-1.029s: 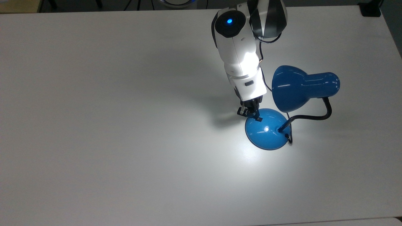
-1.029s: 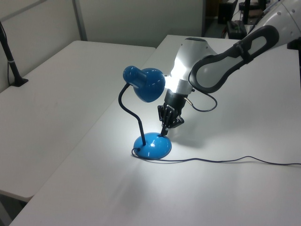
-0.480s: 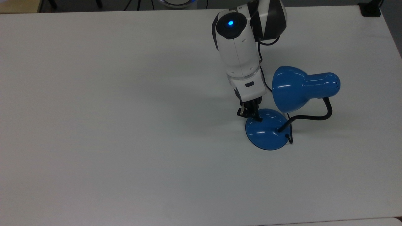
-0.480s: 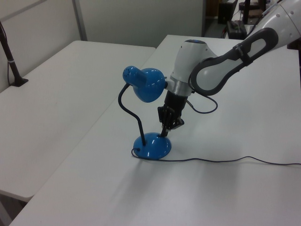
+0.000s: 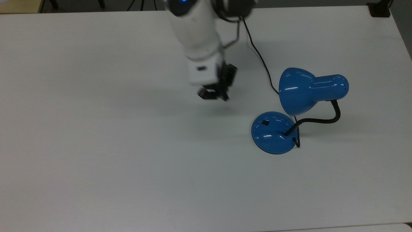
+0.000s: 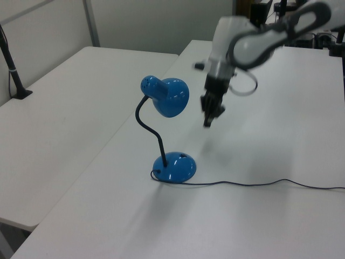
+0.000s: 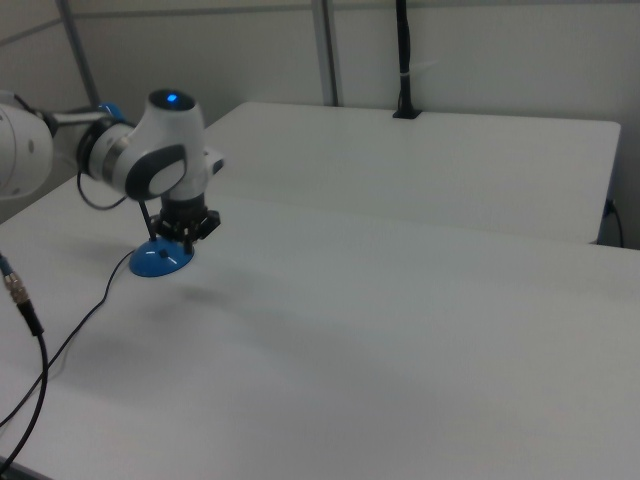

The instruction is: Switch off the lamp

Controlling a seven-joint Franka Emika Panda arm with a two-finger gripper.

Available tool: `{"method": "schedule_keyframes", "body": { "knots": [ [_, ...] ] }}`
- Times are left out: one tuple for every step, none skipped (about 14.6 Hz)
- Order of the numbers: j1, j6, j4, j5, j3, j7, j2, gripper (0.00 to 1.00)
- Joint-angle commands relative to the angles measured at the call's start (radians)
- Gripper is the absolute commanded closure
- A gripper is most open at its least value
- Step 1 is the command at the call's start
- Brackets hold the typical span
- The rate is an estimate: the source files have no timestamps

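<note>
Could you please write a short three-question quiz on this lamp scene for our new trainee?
1. True or false: the glossy blue desk lamp casts a bright pool of light on the white table.
2. In the top view, the gripper is: A) touching the lamp's round base; B) apart from it, toward the top view's left; C) on the shade.
3. What small black part sits on the base?

Key: 1 false; 2 B; 3 the switch.

Glossy blue lamp [image 5: 309, 90] on a matt white table [image 5: 96, 145]
</note>
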Motion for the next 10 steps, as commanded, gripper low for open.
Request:
{"method": "schedule_keyframes", "body": {
  "knots": [
    [-0.163,-0.237,-0.019,-0.137,0.003,0.335,-0.198,1.00],
    [-0.191,-0.311,0.010,-0.230,0.004,0.435,-0.213,1.00],
    [-0.205,-0.383,0.039,-0.316,0.006,0.503,-0.219,1.00],
    [-0.223,-0.451,0.061,-0.372,0.006,0.543,-0.236,0.96],
    [-0.241,-0.497,0.072,-0.395,0.006,0.557,-0.248,0.63],
    [-0.251,-0.522,0.084,-0.398,0.004,0.560,-0.261,0.17],
    [-0.252,-0.537,0.089,-0.400,0.003,0.559,-0.274,0.00],
    [-0.252,-0.549,0.093,-0.400,0.000,0.560,-0.276,0.00],
    [-0.254,-0.563,0.106,-0.399,-0.002,0.562,-0.275,0.00],
    [-0.261,-0.583,0.127,-0.394,-0.003,0.563,-0.267,0.00]
  ]
}}
